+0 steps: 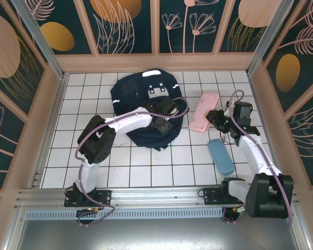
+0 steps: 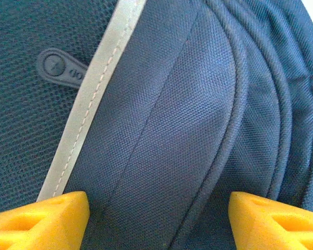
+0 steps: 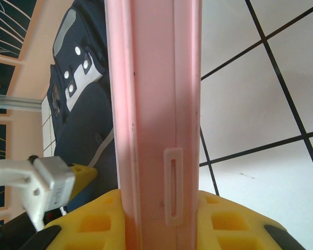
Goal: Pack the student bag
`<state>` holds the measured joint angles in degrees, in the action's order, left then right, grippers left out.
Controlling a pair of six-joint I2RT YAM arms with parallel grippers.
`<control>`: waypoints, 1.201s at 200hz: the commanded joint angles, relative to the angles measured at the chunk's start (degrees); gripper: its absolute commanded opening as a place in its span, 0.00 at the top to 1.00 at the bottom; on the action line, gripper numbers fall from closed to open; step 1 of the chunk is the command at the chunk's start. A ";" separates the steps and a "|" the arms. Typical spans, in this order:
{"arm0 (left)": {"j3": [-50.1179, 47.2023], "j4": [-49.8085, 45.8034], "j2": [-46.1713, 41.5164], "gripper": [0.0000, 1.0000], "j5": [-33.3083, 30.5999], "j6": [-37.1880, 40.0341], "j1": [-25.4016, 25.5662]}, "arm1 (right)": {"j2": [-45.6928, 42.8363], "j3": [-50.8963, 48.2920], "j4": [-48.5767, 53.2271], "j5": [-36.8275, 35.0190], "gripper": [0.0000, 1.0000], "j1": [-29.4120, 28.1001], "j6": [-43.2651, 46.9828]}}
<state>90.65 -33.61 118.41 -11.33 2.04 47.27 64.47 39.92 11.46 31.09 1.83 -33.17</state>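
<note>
The student bag (image 1: 138, 96), a big dark navy backpack with a white reflective stripe (image 2: 88, 104), lies at the back centre of the tiled table. My left gripper (image 1: 164, 121) rests on the bag's near right side. Its yellow fingertips (image 2: 47, 219) stand wide apart, open, with a seamed fold of navy fabric (image 2: 161, 156) lying between them, not pinched. My right gripper (image 3: 156, 208) is shut on the middle of one long side of a long pink case (image 3: 151, 104), held just right of the bag (image 3: 83, 125). From above, that pink case (image 1: 203, 112) lies crosswise to the right gripper (image 1: 219, 119).
A light blue case (image 1: 220, 156) lies on the white tiles (image 1: 146, 166) near the right arm. Wooden walls (image 1: 156, 62) close in the table at the back and both sides. A white cable plug (image 3: 41, 187) hangs by the right wrist.
</note>
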 commanded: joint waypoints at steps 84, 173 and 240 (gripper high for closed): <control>3.19 2.63 -2.86 0.84 -16.45 2.49 -0.17 | -1.71 1.68 -0.46 1.16 0.84 0.28 0.32; 0.99 7.98 -10.41 1.00 -21.57 -0.33 -0.21 | 1.96 -1.57 -7.41 10.76 0.84 -5.01 -2.60; -7.98 24.23 -18.96 1.00 -27.32 -1.08 -0.12 | 18.13 3.80 -21.51 12.07 0.84 -21.30 -12.27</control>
<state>83.20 -19.00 103.63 -33.32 2.74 47.68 77.89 39.53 -1.39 40.86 -16.62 -40.62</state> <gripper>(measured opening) 0.064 0.257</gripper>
